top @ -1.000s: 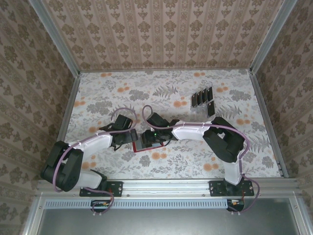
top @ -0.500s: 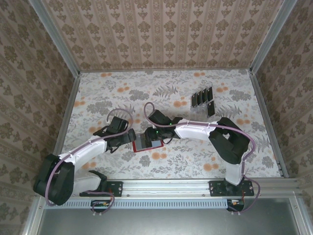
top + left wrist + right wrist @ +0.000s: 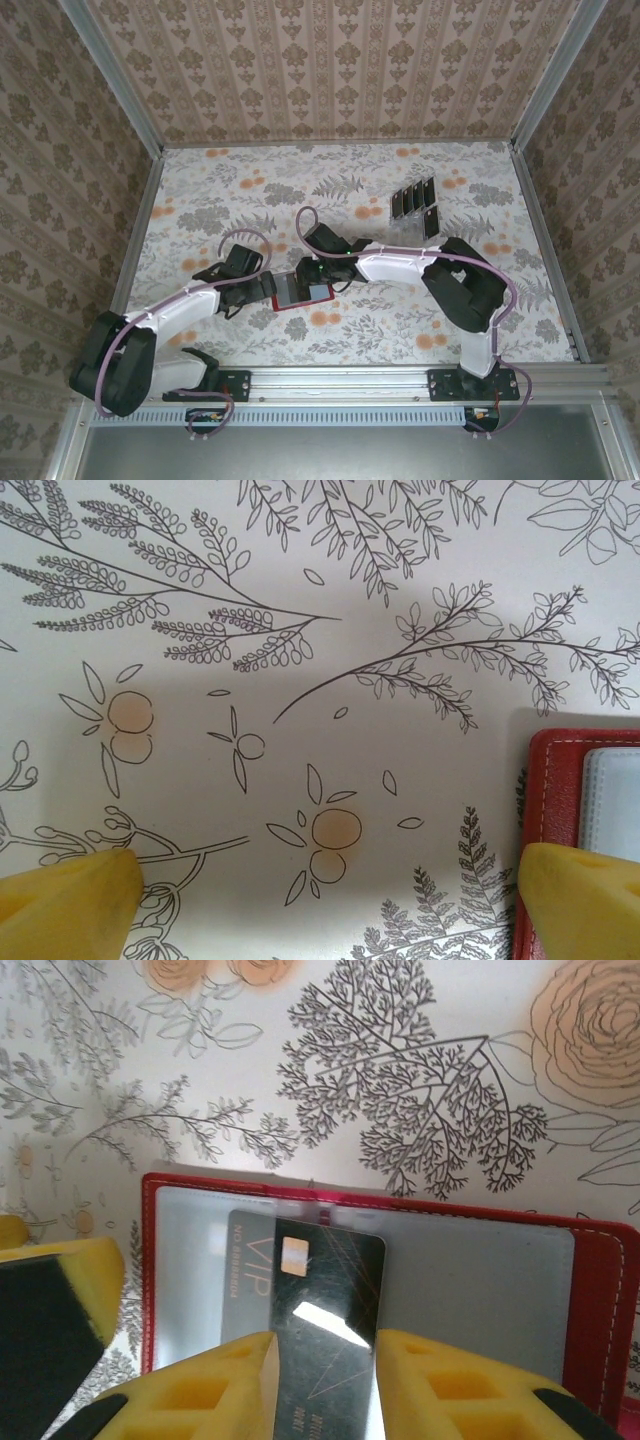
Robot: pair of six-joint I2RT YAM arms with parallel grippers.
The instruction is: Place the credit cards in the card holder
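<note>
**Three ways this insertion may fail**

The biggest danger, I judge, is that the whole card holder [image 3: 600, 1290] slides. It lies open and flat on the table [image 3: 220, 190], directly beyond the fingers of the right gripper [image 3: 325, 1385], and nothing clamps it. The left gripper [image 3: 325, 900] stands at its widest and holds nothing. One of its fingers [image 3: 575, 900] hangs at the red edge of the holder, and the other hangs over bare table, well to the outer side. If the right arm pushes forward, the rubbing of the card may carry the holder away from the jaws instead of letting the card go in.

Second is a missed slot. The right jaws are part open above one black credit card [image 3: 310, 1290] and do not press its two long edges. The card lies flat in the holder, below the fingertips. I cannot tell whether the leading edge is under the film or only on top of it. If it is on top, a push would only skate it across the plastic.

Third, and smaller: the card seems a little turned against the pocket line, so one corner may catch and the card may twist.

The smallest matter: the other credit cards [image 3: 414, 200] wait in the clear rack [image 3: 404, 228], far beyond the jaws. A shifted holder would make each next delivery less sure.
</note>
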